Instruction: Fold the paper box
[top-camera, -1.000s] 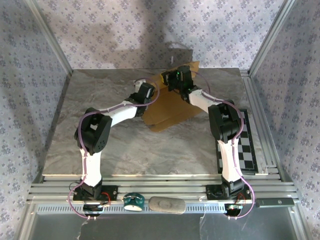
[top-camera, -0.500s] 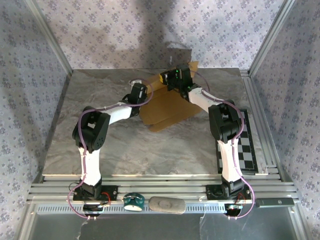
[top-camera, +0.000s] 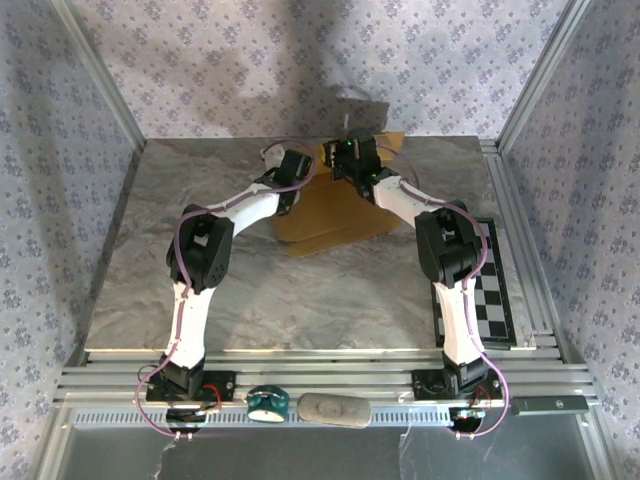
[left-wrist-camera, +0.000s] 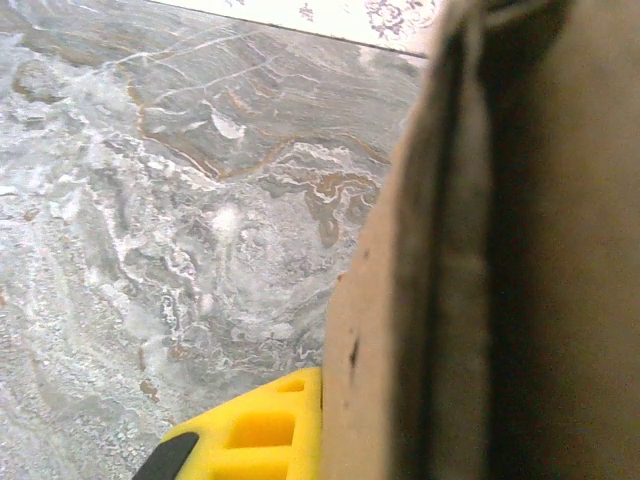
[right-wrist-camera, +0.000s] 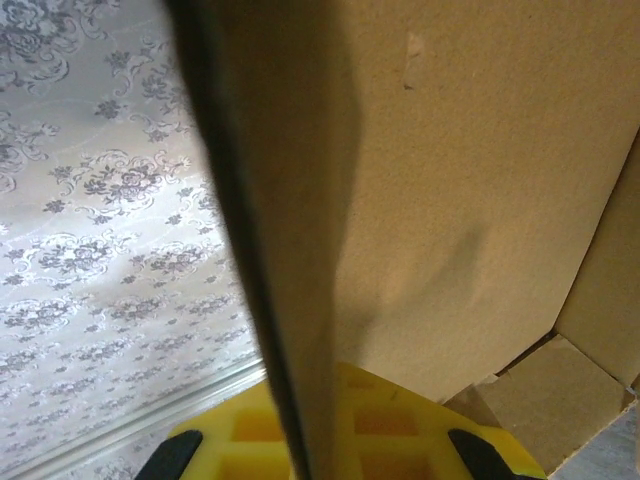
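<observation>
Right gripper (right-wrist-camera: 300, 440) is clamped on a raised flap of the paper box (top-camera: 335, 212) near the table's (top-camera: 200, 210) far edge; left gripper (left-wrist-camera: 318, 440) pinches its left side.

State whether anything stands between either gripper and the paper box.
Nothing visible does. The right gripper is shut on a panel of the paper box, and the left gripper is shut on another edge.
</observation>
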